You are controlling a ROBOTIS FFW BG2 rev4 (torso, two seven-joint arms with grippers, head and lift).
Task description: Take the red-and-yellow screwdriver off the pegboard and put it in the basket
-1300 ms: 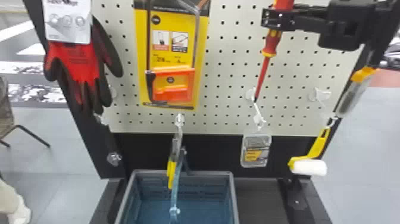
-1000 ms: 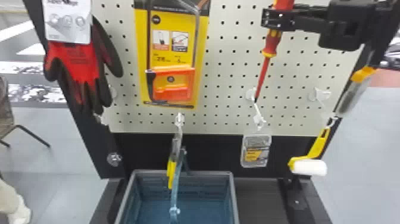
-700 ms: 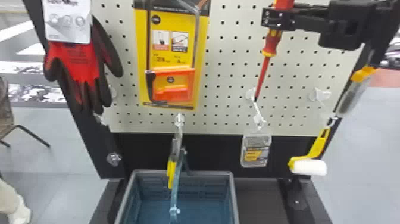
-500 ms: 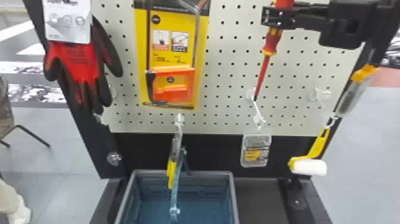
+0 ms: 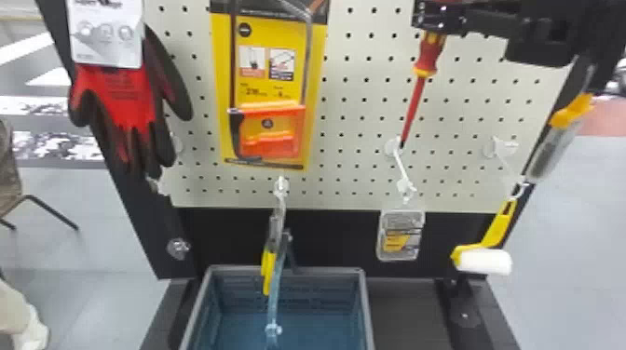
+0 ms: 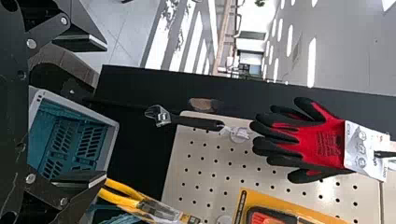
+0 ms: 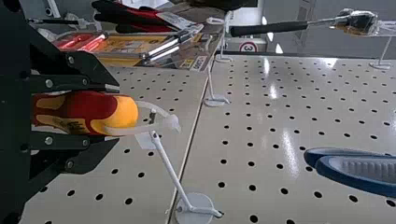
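the right pincer [image 5: 437, 19] is clamped on the red-and-yellow screwdriver [image 5: 427, 56], whose shaft slants down below it, before the pegboard [image 5: 354, 118]. beyond that pincer's tips, a pale loop [image 7: 172, 123] meets a white hook [image 7: 172, 167]. the basket [image 5: 316, 269] sits lower, to its left. the left pincer [image 6: 95, 111] is spread apart.

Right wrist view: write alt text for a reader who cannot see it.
The right gripper holds the red-and-yellow screwdriver, and a white loop at its end meets a hook on the pegboard. Blue grips show beyond.
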